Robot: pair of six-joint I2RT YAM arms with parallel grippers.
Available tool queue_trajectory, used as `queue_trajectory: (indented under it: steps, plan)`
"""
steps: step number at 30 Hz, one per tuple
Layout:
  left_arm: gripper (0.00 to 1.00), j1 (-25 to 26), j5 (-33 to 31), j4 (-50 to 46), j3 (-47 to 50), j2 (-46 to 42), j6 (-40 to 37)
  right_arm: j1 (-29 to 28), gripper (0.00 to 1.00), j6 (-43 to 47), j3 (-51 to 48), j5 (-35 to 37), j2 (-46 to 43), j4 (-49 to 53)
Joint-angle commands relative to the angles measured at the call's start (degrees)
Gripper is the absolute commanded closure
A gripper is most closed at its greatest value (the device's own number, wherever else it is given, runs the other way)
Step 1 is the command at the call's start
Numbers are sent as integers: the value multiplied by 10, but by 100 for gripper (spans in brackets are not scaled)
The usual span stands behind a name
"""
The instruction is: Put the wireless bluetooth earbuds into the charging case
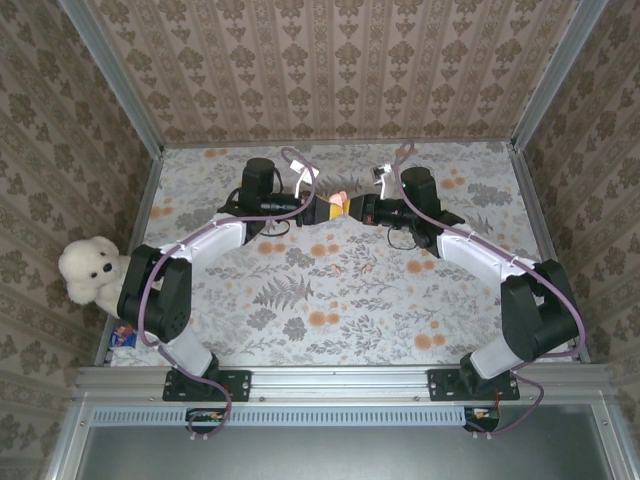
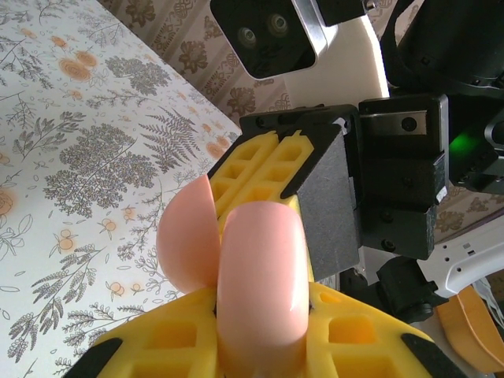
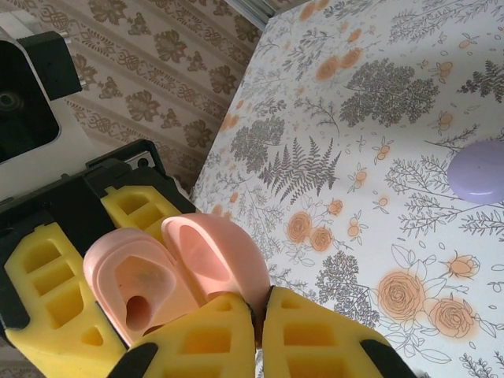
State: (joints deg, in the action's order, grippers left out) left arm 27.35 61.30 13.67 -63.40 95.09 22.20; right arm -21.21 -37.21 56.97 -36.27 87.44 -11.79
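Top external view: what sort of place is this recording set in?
Probably a staged robot test cell, not a real room: a floral-printed tabletop boxed in by brown damask wallpaper panels, a silver aluminium mounting rail along the near edge, and a white plush teddy bear.

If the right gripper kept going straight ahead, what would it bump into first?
The pink charging case. The right gripper points right at it, and its jaws seem to touch the open lid. Just behind the case is the left gripper, which holds it.
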Motion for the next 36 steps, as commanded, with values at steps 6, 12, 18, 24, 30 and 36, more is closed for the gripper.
queue_trajectory:
  steps: [6, 12, 18, 24, 30, 36]
  plan:
    - [58, 6, 25, 15, -19, -11, -18, 0, 100, 16, 28, -1, -5, 21]
    - [50, 3, 19, 16, -19, -12, -18, 0, 100, 23, 32, 4, -8, 33]
    - [46, -5, 14, 21, -11, -20, -15, 0, 100, 35, 38, 15, -12, 55]
    - [40, -25, 14, -1, -7, -41, -30, 0, 100, 88, 63, 60, -21, 142]
    - [31, -41, 14, -116, -40, -54, -103, 0, 100, 193, 103, 120, -17, 255]
    - [21, -45, 4, -275, -112, -30, -204, 0, 100, 305, 141, 159, 5, 313]
